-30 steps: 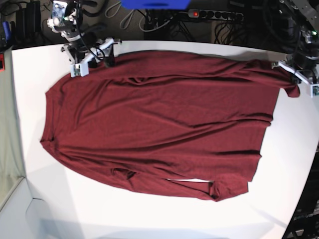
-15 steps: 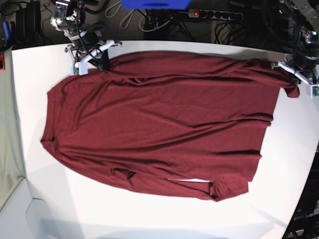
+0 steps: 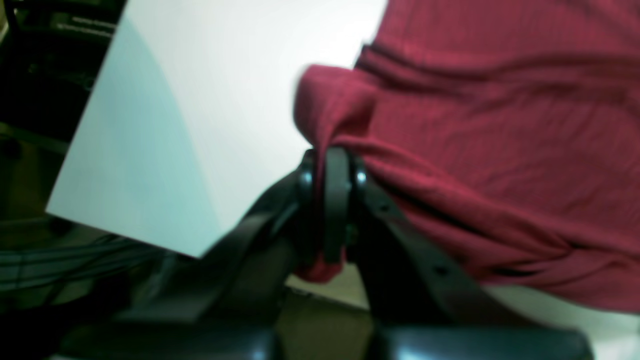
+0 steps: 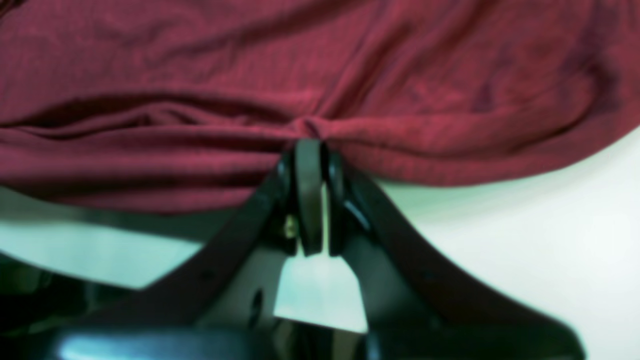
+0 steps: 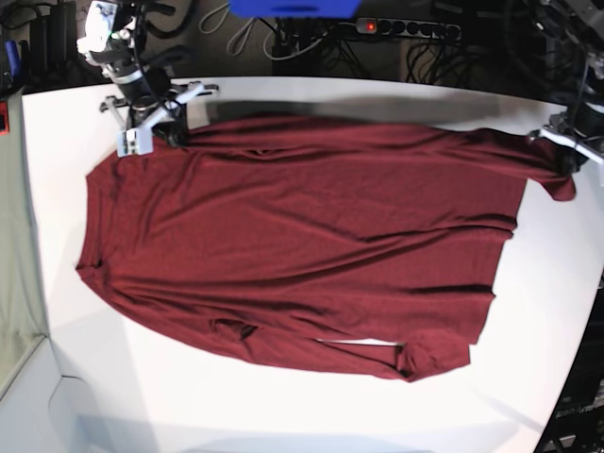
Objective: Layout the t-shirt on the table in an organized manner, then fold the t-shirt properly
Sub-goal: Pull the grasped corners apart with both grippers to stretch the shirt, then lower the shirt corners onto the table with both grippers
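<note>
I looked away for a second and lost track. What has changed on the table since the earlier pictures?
The right gripper closed on the t-shirt's edge. The left gripper lifted its pinched corner and drew it rightward, tautening the far edge. The rest of the shirt and the table stayed put.

Base looks down from overhead; wrist views sit close above the t-shirt (image 5: 302,245).

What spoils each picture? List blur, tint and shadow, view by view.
Left wrist view: soft focus, the left gripper blurred, the table tinted cyan in shade. Right wrist view: the t-shirt blurred, greenish cast on the white, the right gripper dark. Base view: sharper, bowed table edges, a dark shadow band behind the shirt's far edge.
</note>
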